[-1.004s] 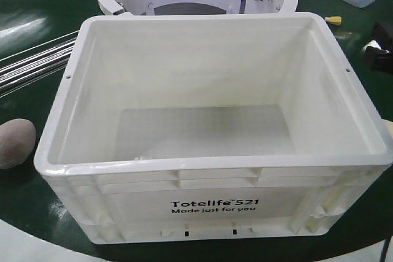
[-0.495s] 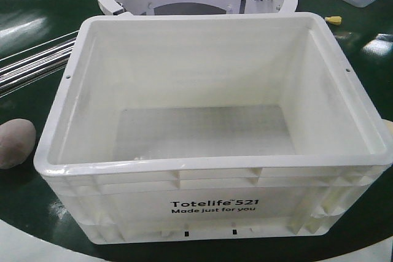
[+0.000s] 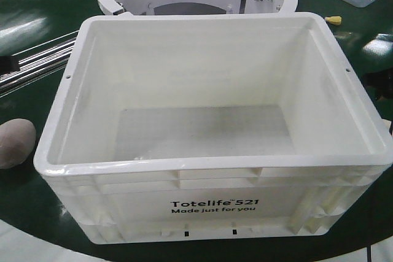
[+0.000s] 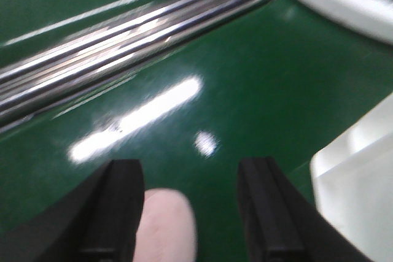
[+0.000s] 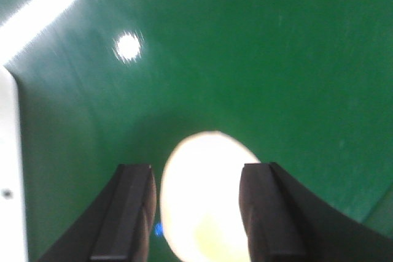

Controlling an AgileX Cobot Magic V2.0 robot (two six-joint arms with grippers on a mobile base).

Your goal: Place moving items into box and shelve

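The tote (image 3: 184,167) is white with black lettering; the worktop (image 3: 37,105) is glossy dark green. The lump (image 3: 15,142) at the frame's left edge is dull brownish-pink; the egg shape (image 5: 206,200) is pale yellow.

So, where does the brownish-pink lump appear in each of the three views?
Front view: the brownish-pink lump lies at the left edge, left of the white box.
Left wrist view: bottom edge, seen between the open left fingers but still beyond them.
Right wrist view: absent; only a yellow lump shows.
Shared landmark: the white box, right edge in the left wrist view, left edge in the right wrist view.
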